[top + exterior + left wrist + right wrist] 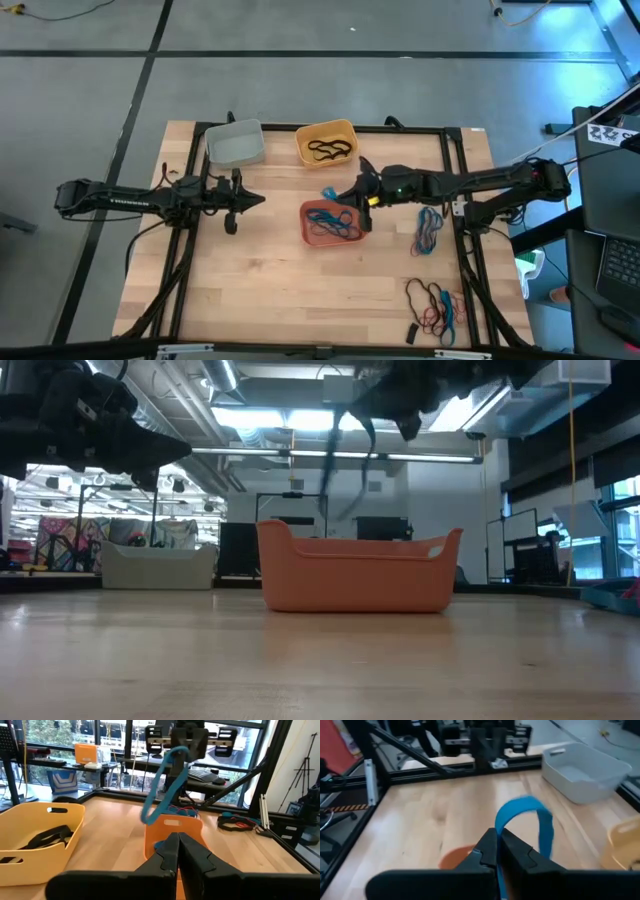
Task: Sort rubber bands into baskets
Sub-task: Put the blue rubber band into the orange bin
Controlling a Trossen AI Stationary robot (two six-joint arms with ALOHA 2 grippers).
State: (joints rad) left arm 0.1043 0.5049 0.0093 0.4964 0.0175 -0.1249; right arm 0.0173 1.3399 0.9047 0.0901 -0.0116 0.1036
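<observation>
My right gripper is shut on a blue rubber band above the far side of the salmon-red basket, which holds several blue bands. The yellow-orange basket holds black bands. The pale grey-white basket stands left of it. My left gripper is shut and empty, raised above the table left of the salmon-red basket. Loose teal bands and a heap of red, black and blue bands lie on the table at the right. My right gripper pinches one end of the blue band's loop between its two fingers. The fingers come from the table's right. The band hangs slack below the gripper as an open loop, and its lower end is clear of the salmon-red basket's rim.
A black frame runs along the table's far and right sides. Bare wood lies at the near left. A small dark piece lies near the front edge by the band heap.
</observation>
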